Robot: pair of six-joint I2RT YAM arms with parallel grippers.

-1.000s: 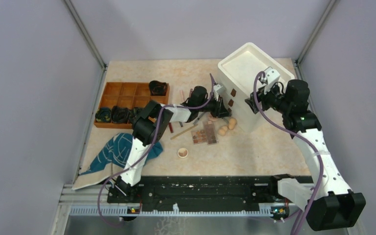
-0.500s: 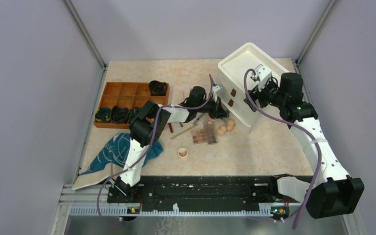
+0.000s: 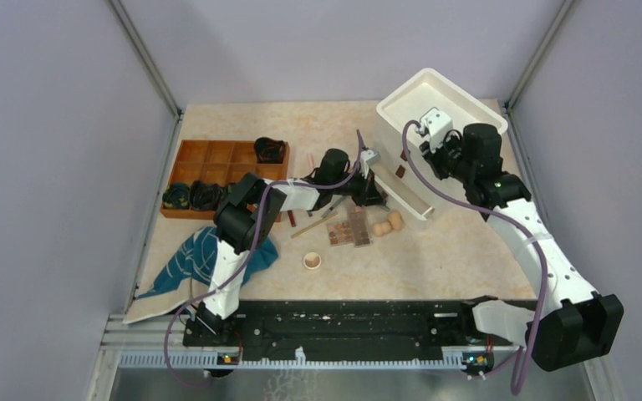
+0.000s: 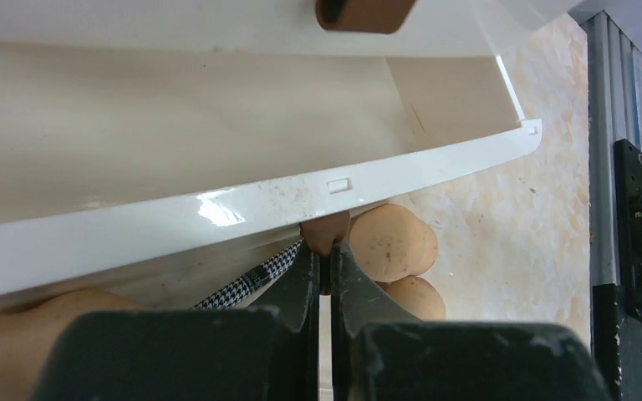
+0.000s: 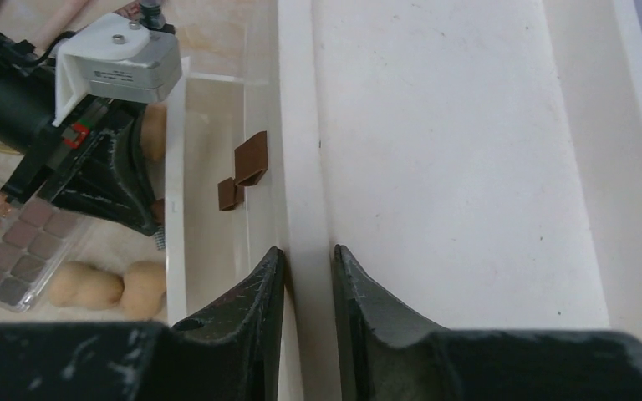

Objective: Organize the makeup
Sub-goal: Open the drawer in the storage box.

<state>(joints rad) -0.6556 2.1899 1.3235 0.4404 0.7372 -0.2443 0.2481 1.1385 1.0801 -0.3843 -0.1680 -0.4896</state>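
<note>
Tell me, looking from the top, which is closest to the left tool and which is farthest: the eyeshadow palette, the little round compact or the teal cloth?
1. eyeshadow palette: right beside the left tool, just nearer the arms' bases.
2. round compact: farther toward the near edge, a bit to the left.
3. teal cloth: farthest, at the table's near left corner.

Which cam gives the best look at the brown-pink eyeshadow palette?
Top external: the whole brown-pink eyeshadow palette is visible from above, pans facing the camera. Right wrist crops it to one corner at the lower-left edge of its picture. Left wrist doesn't show it.
</note>
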